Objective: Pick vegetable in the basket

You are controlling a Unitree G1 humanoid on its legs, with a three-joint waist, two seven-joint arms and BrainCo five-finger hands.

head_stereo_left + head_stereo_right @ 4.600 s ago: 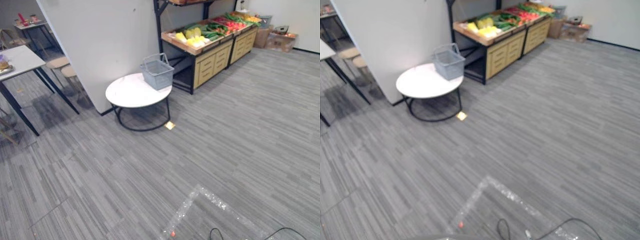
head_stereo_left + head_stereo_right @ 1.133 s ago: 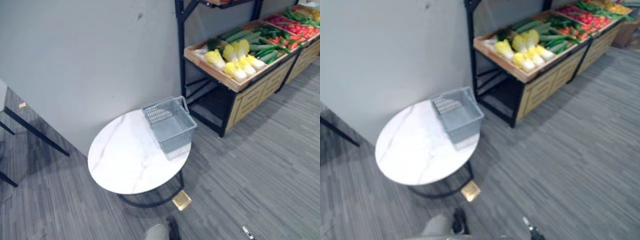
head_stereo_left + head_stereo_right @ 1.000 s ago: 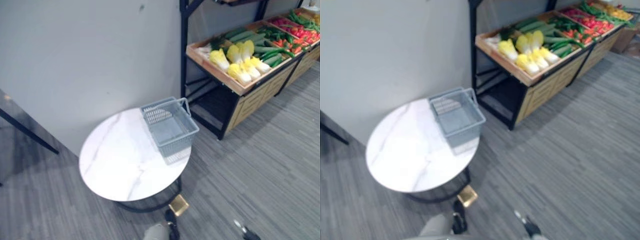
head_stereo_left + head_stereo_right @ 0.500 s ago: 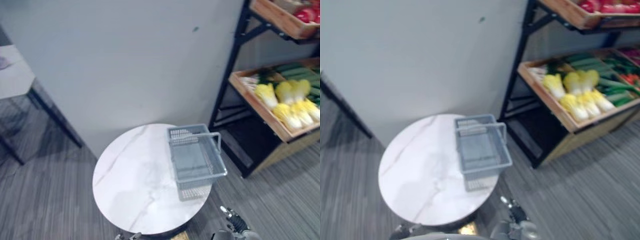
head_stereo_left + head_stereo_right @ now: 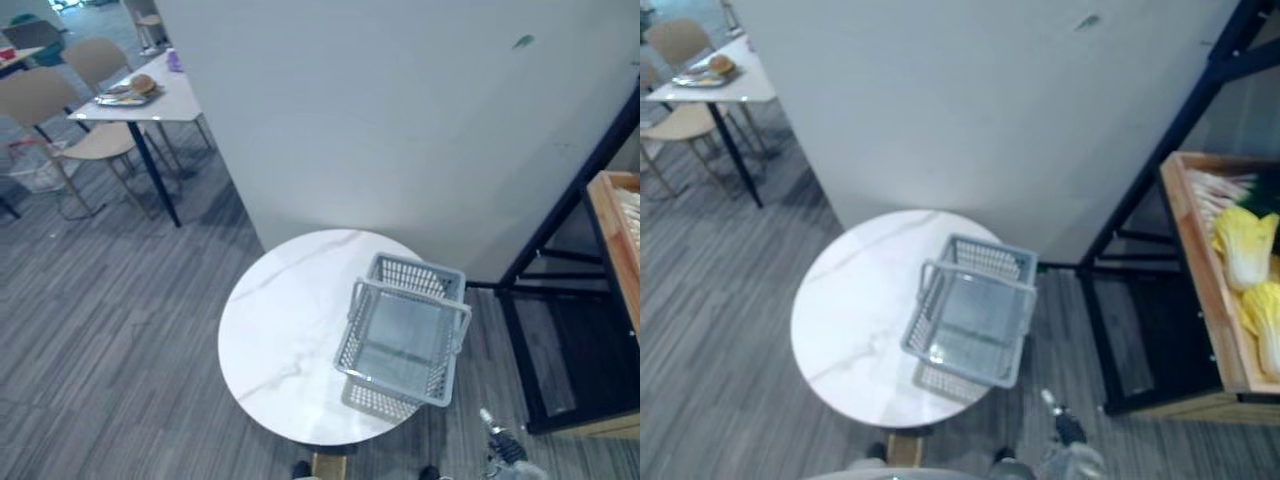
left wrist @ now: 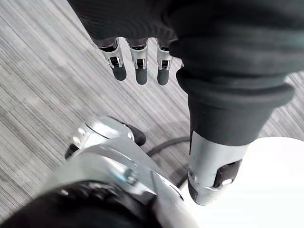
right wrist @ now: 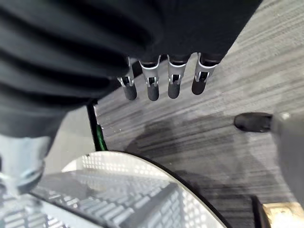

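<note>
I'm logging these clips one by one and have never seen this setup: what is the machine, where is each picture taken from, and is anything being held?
This is a two-legged humanoid robot whose two arms end in hands. Two pictures come from a stereo camera on its head, looking down. The other two come from a camera on each wrist, looking along that hand.

The head views show a round white table beside a grey wall. An empty grey basket stands on the table near its edge. To the right is a wooden produce shelf with yellow cabbages.

In the wrist views, the left hand and the right hand both hang above the floor with straight fingers, holding nothing. The right hand is close to the table's edge and the basket. No vegetable has been picked yet.
</note>
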